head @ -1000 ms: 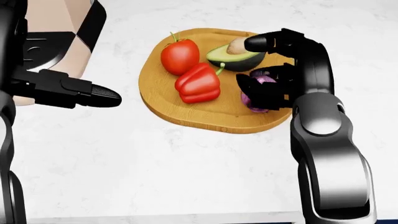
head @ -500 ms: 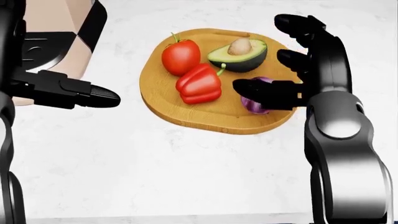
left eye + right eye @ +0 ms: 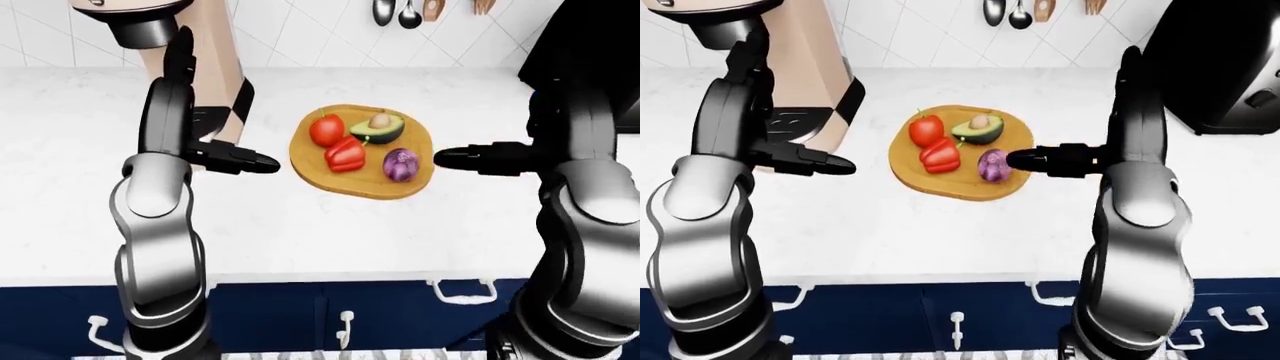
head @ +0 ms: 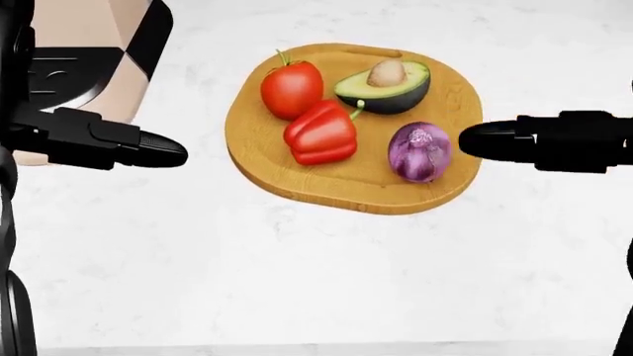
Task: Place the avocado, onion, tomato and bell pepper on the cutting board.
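The onion (image 4: pixel 419 152) stands lengthwise toward the head view's top; both hands' fingers (image 4: pixel 495 140) are empty, extended.

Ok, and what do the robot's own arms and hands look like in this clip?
Both arms are glossy rendered shells, silver-grey on the rounded upper segments, shading to black at the forearms. The left hand and right hand are matte black, with thick, blunt, rounded fingers built from blocky segments. No cables, labels or markings show on either arm.
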{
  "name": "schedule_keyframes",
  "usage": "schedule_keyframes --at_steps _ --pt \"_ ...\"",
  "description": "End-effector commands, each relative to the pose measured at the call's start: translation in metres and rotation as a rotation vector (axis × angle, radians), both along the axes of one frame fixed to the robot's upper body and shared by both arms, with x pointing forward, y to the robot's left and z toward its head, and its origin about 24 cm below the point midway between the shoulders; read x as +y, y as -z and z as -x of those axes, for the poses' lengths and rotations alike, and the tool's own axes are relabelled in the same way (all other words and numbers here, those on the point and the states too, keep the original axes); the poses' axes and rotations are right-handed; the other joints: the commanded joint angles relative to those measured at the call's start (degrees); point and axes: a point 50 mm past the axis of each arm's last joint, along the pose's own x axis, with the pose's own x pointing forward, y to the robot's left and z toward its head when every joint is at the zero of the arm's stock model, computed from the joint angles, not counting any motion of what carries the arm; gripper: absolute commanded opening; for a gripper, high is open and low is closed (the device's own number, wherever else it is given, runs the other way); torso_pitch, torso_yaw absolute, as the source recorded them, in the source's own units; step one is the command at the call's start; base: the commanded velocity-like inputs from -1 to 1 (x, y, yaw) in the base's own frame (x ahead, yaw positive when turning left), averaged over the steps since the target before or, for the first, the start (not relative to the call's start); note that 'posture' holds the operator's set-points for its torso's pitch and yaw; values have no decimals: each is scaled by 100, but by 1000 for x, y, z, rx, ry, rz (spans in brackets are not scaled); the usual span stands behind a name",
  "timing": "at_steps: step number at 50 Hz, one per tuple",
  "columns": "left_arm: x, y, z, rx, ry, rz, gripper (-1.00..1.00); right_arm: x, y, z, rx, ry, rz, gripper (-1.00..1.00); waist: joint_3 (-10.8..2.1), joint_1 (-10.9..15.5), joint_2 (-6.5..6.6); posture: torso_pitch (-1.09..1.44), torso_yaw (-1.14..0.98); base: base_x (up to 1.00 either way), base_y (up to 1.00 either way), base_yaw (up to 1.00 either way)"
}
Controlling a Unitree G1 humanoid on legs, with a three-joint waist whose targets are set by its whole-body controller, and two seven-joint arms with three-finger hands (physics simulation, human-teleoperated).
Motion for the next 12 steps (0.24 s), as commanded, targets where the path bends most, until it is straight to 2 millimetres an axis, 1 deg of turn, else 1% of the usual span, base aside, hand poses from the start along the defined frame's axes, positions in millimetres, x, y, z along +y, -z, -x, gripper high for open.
schedule_keyframes --at_steps 1,4,7,9,12 --pt "0 -14 7 -82 -3 -15 100 -6 -12 8 -67 22 19 100 -142 1 -4 0 0 0 0 0" --pt "1 -14 7 -82 -8 -14 100 -17 -14 15 -79 46 8 100 -134 1 -10 0 0 0 0 0" --pt "0 -15 8 -85 -4 -11 100 -30 -19 11 -85 68 40 100 -128 -4 -15 0 0 0 0 0" --pt "1 -16 10 -86 -8 -14 100 -44 -27 10 -93 94 55 100 -132 -11 -20 0 0 0 0 0" --pt "3 -15 11 -84 -14 -13 100 -58 -27 10 -86 128 72 100 -131 -11 -36 0 0 0 0 0"
